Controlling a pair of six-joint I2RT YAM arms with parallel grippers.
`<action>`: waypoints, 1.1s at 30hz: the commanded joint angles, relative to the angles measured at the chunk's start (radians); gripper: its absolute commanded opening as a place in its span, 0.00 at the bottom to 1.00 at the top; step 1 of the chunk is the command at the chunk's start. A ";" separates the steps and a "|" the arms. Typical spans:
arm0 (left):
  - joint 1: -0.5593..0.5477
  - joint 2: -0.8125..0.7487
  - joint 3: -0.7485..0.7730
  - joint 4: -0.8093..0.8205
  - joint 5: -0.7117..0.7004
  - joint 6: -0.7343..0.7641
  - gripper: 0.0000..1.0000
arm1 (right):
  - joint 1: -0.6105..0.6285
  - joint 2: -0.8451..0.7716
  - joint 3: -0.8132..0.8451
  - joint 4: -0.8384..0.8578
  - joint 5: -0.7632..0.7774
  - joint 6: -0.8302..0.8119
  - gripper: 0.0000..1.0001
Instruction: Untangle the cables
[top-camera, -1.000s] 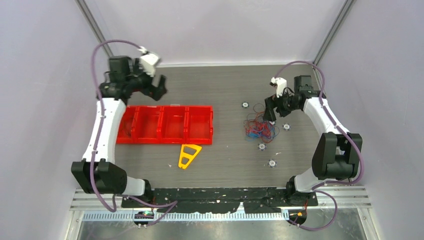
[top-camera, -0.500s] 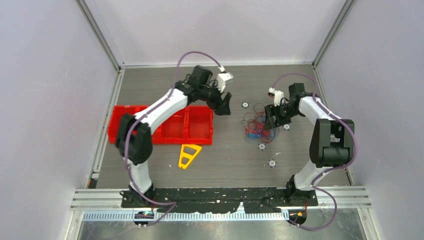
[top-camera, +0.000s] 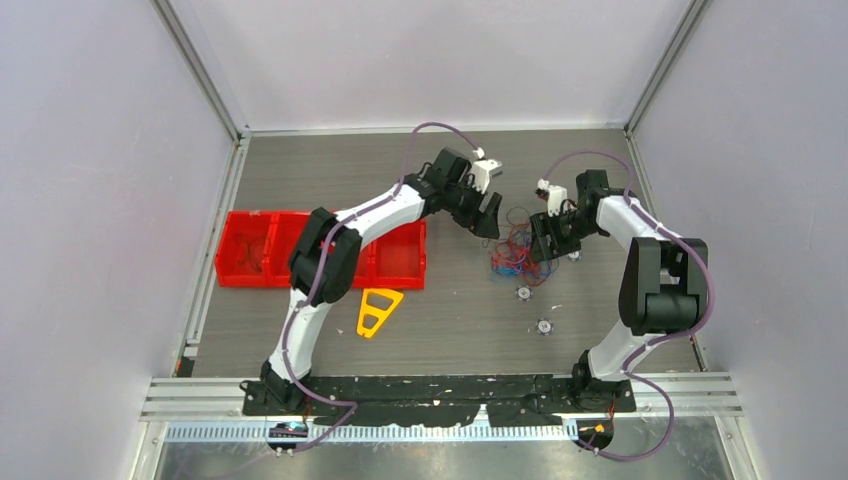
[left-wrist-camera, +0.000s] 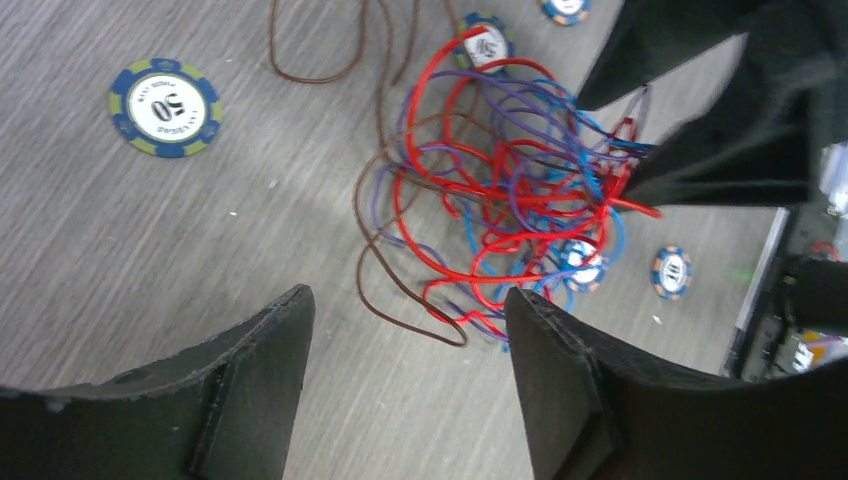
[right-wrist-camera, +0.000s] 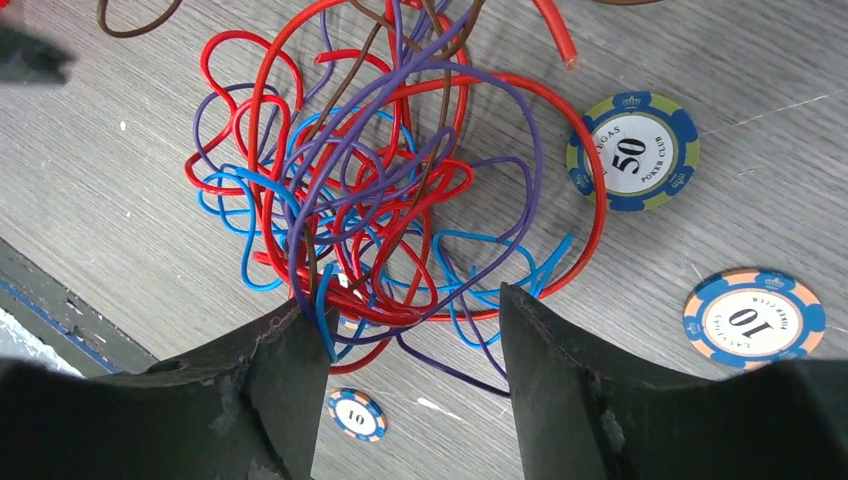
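Bright even light, soft shadows, cables (right-wrist-camera: 385, 200) sharp

Enclosure, three sides: back wall (top-camera: 430, 60), left wall (top-camera: 90, 200) and right wall (top-camera: 770, 150), all plain pale lilac-white panels, no windows. Two silver metal posts, left post (top-camera: 200, 65) and right post (top-camera: 667, 60), slanting to the rear corners. Table (top-camera: 300, 170): dark grey wood-grain top. Near edge: black mounting plate (top-camera: 440, 390) on a ribbed aluminium rail (top-camera: 200, 400); dull metal sheet (top-camera: 450, 460) below. Light even and diffuse, shadows soft.

Red compartment tray (top-camera: 402, 270); yellow triangle (top-camera: 383, 295) beside; poker chips (top-camera: 523, 293) scattered.
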 joint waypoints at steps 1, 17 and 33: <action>-0.010 0.050 0.065 0.001 -0.121 -0.066 0.65 | 0.005 -0.033 0.013 0.009 -0.010 0.036 0.71; -0.009 -0.031 0.038 -0.003 -0.066 -0.057 0.00 | 0.116 -0.030 0.056 0.102 0.046 0.208 0.92; -0.004 -0.037 -0.079 0.025 -0.150 -0.028 0.16 | 0.135 0.051 0.053 0.143 0.108 0.235 0.26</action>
